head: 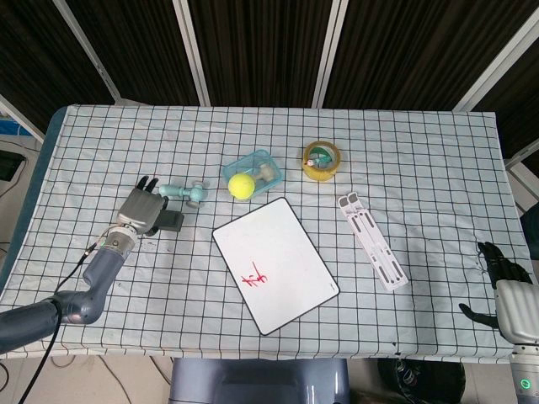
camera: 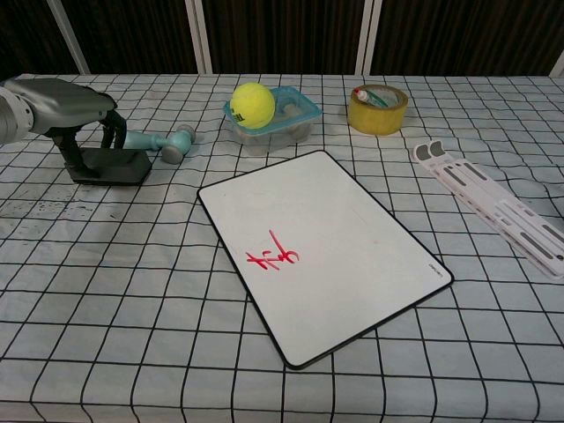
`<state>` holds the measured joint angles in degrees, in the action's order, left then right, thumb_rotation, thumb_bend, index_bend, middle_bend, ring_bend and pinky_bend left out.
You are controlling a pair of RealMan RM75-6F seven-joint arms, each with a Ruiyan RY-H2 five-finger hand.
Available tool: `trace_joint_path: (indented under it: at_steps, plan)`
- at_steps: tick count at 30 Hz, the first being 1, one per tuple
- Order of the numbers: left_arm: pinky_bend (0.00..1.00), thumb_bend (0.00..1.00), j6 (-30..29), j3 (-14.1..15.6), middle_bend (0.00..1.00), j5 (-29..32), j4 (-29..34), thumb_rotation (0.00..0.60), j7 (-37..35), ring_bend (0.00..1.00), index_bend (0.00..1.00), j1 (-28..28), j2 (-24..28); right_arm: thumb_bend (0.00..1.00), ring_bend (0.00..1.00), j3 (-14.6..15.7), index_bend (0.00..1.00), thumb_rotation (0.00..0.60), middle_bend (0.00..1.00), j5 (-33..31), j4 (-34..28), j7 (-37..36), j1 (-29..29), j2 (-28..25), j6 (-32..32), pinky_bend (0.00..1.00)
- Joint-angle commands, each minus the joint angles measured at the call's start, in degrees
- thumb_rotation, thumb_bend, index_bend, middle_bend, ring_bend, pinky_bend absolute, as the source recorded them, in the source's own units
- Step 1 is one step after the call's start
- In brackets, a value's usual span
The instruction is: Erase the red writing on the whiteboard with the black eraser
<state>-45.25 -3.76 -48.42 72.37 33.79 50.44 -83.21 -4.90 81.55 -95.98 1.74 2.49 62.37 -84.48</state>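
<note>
From overhead, a tennis ball [head: 241, 185], tape roll [head: 322, 160] and teal hammer [head: 187, 192] lie past the whiteboard [head: 274, 264] mid-table, right hand [head: 503, 290] empty with fingers apart off the right edge; chest-level, the left hand [camera: 66, 110] grips the black eraser [camera: 110, 165] near the left edge, red writing [camera: 272, 256] intact.

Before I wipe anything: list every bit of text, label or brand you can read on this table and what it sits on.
Red handwriting on the whiteboard: a scrawl, not legible as any word.
Small dark mark at the whiteboard's edge: probably a brand, too small to read.
Yellow tape roll, tennis ball, white slotted stand, black eraser under the left hand: no readable text.
</note>
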Motion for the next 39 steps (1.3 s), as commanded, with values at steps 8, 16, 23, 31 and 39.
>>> trace_joint_path:
  at_steps: [8, 16, 23, 31, 39]
  plan:
    - [0.01, 0.3, -4.2, -1.2, 0.47, -3.7, 10.7, 0.6, -0.4, 0.0, 0.44, -0.4, 5.7, 0.07, 0.2, 0.0, 0.06, 0.6, 0.09, 0.0, -0.1, 0.0, 0.0, 0.0, 0.0, 0.21]
    - [0.01, 0.3, -8.1, -1.1, 0.46, -4.8, 23.4, 0.6, 6.3, 0.0, 0.44, 1.0, 9.5, 0.07, 0.2, -0.1, 0.06, 0.6, 0.09, 0.0, -0.1, -0.1, 0.1, 0.0, 0.0, 0.21]
    - [0.01, 0.3, -9.4, -0.2, 0.46, -1.7, 30.2, 0.6, 12.5, 0.0, 0.43, 3.1, 8.2, 0.07, 0.2, -0.2, 0.06, 0.6, 0.09, -0.2, -0.1, -0.2, 0.1, 0.0, 0.1, 0.21]
    - [0.01, 0.3, -11.7, -0.6, 0.46, 3.6, 30.0, 0.6, 19.7, 0.0, 0.43, 7.1, 1.5, 0.07, 0.2, -0.1, 0.06, 0.6, 0.09, -0.1, 0.0, -0.3, -0.1, 0.1, -0.1, 0.21]
    - [0.01, 0.3, -13.4, -1.5, 0.46, 6.4, 26.9, 0.6, 23.4, 0.0, 0.43, 10.5, -5.0, 0.07, 0.2, -0.2, 0.06, 0.6, 0.09, -0.1, 0.1, -0.4, 0.0, 0.1, -0.2, 0.21]
